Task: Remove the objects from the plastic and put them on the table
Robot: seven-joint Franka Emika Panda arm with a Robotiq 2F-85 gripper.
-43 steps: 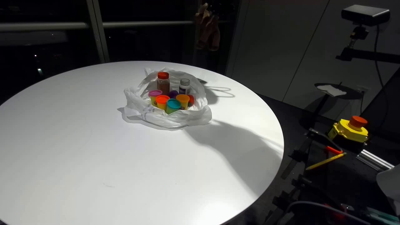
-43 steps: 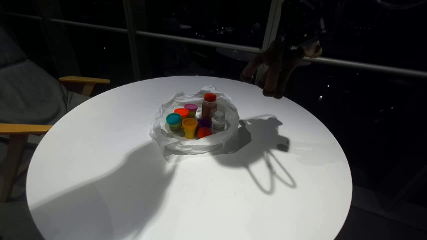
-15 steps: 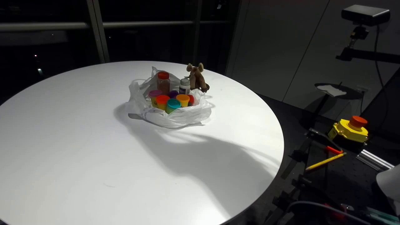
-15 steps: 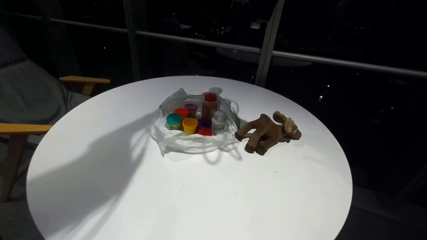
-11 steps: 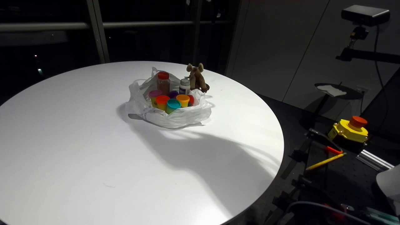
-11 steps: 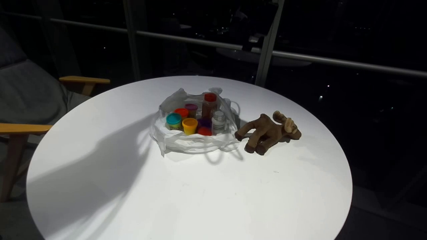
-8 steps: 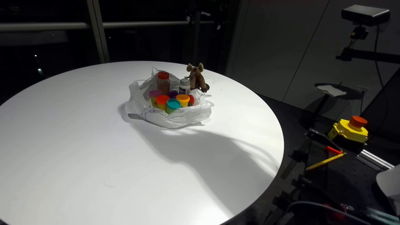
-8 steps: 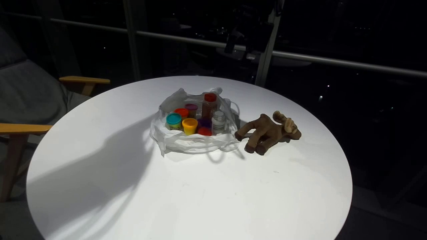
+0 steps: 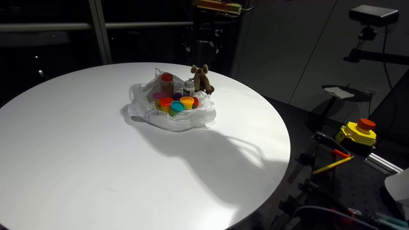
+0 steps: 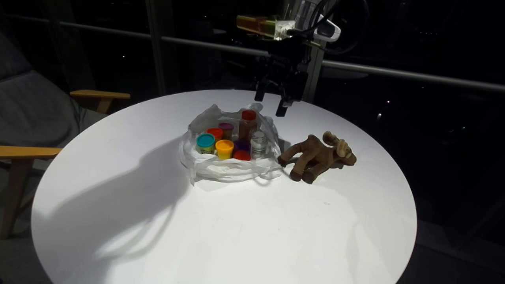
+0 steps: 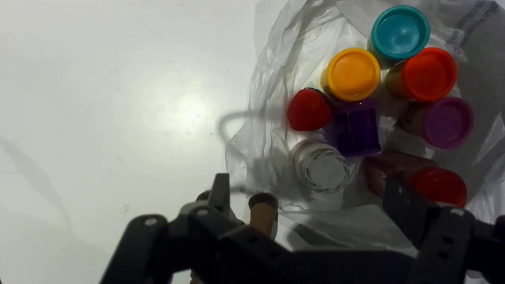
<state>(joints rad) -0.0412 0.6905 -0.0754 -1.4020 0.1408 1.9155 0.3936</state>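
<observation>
The fingers [image 10: 281,109] are spread wide and raised near the bag [image 10: 227,172], with nothing gripped; against the dark window [image 9: 147,44] in an exterior view they can hardly be made out. The plush [image 10: 313,156] is found on the surface [image 10: 284,236], just outside the bag. It is shown whole in an exterior view, foreshortened behind the bag where the button box [image 9: 356,135] and pencil [image 9: 334,165] are also seen, and mostly blocked by the fingers in the wrist view, with a leg left showing. Whether the bag is touched by it cannot be told.

Inside the bag, the teal tub [image 11: 401,33], yellow tub [image 11: 353,75], orange tub [image 11: 430,75], magenta tub [image 11: 449,123], red piece [image 11: 309,110] and white bottle [image 11: 325,169] are seen from above in the wrist view. The purple piece [image 11: 357,132], partly hidden in both exterior views, is shown more fully there, whereas the red-lidded bottle [image 11: 438,187] is partly covered by a finger but is seen upright in both exterior views. The chair [image 10: 31,106] is shown only in an exterior view.
</observation>
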